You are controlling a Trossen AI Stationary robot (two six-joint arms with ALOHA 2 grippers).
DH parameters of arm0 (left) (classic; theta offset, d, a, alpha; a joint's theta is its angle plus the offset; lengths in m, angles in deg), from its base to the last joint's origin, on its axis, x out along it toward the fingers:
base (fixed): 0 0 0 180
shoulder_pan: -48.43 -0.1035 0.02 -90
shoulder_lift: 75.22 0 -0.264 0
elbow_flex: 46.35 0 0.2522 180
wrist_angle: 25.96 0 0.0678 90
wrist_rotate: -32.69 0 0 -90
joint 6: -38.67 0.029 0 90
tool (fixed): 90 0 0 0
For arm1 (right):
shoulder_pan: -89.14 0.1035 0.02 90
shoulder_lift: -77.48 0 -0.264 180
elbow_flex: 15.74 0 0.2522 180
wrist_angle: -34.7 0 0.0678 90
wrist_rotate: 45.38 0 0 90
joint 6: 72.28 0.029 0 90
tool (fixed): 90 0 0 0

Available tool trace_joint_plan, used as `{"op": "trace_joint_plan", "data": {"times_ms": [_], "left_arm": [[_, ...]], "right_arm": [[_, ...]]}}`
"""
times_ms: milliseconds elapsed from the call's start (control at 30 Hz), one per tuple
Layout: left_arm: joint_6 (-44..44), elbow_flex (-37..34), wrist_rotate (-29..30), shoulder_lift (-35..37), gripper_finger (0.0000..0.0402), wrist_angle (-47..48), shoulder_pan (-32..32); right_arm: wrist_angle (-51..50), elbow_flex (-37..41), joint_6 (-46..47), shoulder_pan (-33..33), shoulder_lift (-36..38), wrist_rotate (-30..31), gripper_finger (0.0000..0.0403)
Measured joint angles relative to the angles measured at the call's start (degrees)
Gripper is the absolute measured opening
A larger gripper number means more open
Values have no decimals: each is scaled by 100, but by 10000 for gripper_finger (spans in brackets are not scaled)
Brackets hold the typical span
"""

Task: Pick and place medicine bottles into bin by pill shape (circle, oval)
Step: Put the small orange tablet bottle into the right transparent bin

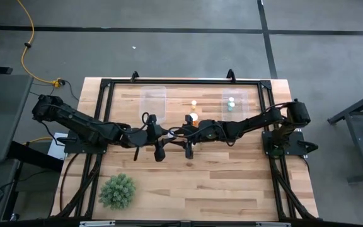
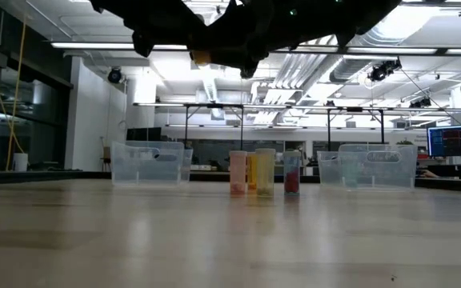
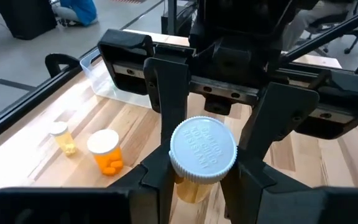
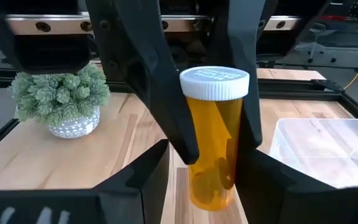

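Two grippers meet over mid-table in the high view: the left gripper and right gripper come nose to nose, which looks like a hand-over. The right bin holds two pale bottles; the left bin shows no contents you can make out.

From the low view, the held bottle hangs high above the table, and a few other bottles stand between the bins.

In the left wrist view, its own fingers pinch that white-capped amber bottle.

In the right wrist view, its fingers close on either side of the bottle's body, gripping it (pill shape is unreadable, so check it before choosing a bin).
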Motion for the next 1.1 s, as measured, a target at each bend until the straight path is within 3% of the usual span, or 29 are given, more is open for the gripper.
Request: {"op": "trace_joint_plan", "data": {"times_ms": [1100], "left_arm": [[-3, 0, 26, 0, 97, -68, -2]], "right_arm": [[-27, -2, -23, 0, 0, -24, 158]]}}
